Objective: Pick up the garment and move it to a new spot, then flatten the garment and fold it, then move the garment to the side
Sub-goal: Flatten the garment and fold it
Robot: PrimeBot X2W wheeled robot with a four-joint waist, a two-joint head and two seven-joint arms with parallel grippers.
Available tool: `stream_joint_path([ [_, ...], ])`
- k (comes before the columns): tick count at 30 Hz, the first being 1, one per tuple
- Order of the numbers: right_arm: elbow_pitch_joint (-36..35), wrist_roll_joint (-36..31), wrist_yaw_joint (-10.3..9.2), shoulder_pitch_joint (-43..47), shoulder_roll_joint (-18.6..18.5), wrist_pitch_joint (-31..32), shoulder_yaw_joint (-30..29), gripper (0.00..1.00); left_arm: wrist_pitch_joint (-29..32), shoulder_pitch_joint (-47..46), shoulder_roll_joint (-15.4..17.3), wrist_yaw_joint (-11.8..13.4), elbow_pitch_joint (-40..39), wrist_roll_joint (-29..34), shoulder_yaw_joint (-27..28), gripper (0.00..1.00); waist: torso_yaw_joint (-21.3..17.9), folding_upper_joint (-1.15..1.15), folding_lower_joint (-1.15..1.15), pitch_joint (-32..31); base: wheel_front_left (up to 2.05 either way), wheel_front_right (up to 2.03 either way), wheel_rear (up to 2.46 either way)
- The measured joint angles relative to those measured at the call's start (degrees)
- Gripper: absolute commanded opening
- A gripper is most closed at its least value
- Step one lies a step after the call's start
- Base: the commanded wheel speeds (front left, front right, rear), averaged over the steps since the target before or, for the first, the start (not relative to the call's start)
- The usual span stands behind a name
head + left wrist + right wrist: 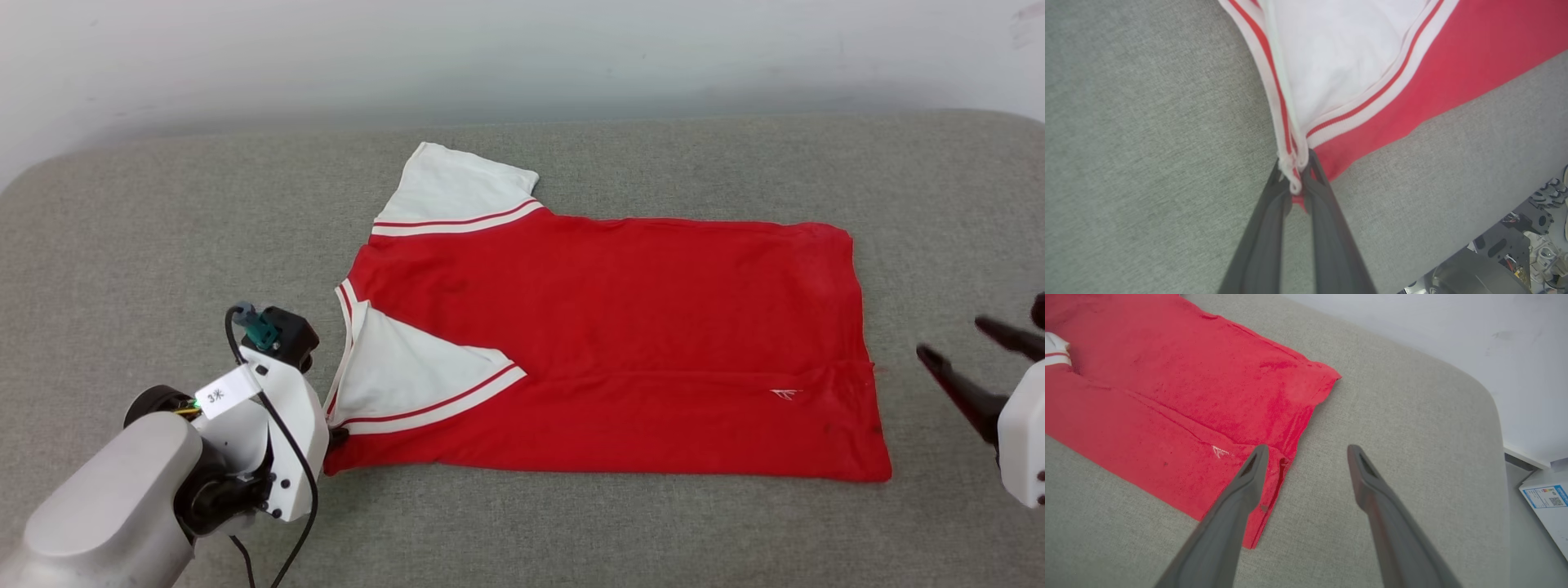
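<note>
Garment point(620, 327) lies spread on the grey bench point(522, 531), red with white sleeves, hem toward the robot's right and the small white hem logo point(784, 394) facing up. The near sleeve point(408, 371) is folded in over the red body; the far sleeve point(457, 188) lies out flat. At the garment's near left corner the left gripper point(1295, 179) has its fingers point(1265, 232) pressed together, pinching the striped trim and red edge. Beside the hem's near corner the right gripper point(1307, 449) hovers, fingers spread wide, holding nothing.
</note>
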Motion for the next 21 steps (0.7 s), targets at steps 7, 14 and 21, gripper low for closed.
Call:
stream_joint_path([
  [7, -0.5, 5.8, 0.0, -0.1, -3.1, 13.2, 4.8, 1.0, -1.2, 1.1, 1.1, 1.1, -3.9, 0.7, 0.1, 0.0, 0.6, 0.0, 0.0, 0.6, 0.0, 0.0, 0.0],
  [14, 6.4, 6.2, 0.0, -2.9, -0.2, 14.0, 7.8, 1.0, -1.5, 1.0, 1.2, 1.9, -6.5, 1.9, -0.1, 0.0, 1.8, 0.0, 0.0, 2.8, 0.0, 0.0, 0.0],
  [21, 14.3, 6.3, 0.0, -5.3, 2.2, 12.1, 12.1, 1.0, -2.2, -0.1, 1.1, 2.3, -7.5, 2.9, -0.2, 0.0, 3.0, 0.0, 0.0, 5.5, 0.0, 0.0, 0.0],
])
